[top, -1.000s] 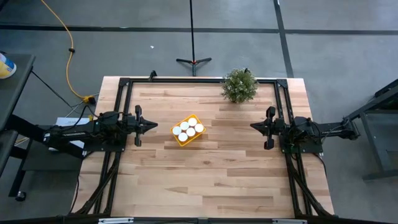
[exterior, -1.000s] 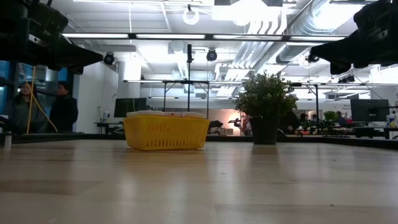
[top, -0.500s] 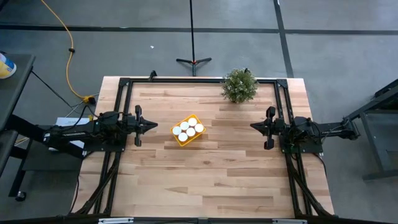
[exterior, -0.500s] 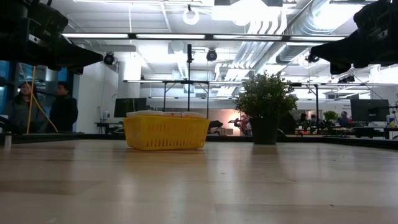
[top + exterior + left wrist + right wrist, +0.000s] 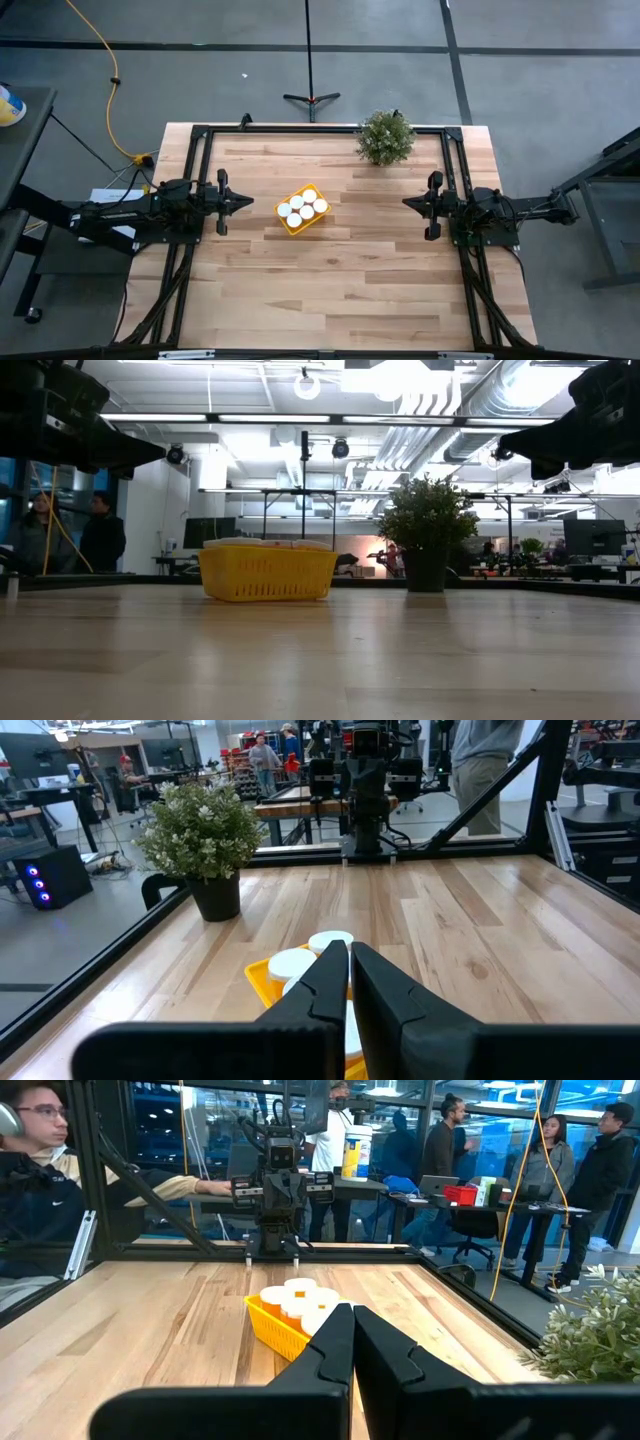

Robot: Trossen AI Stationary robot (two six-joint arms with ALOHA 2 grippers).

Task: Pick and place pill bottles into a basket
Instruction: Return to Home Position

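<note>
You have little left to do: the pill bottles (image 5: 307, 208) stand in the basket (image 5: 296, 229) mid-counter (image 5: 400, 280) (probably six caps, though they crowd together). The left hand (image 5: 248, 203) and right hand (image 5: 406, 203) hover empty, the left slightly open and the right closed, well apart from it.

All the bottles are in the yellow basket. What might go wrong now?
1. The bottles stick up above the low walls of the basket, so a bump could tip some out.
2. The plant stands near the far edge of the table; a knock might send it off.
The left arm and right arm rest at the table's sides, the left jaws slightly open, the right shut, both apart from the basket, so neither seems likely right now.
</note>
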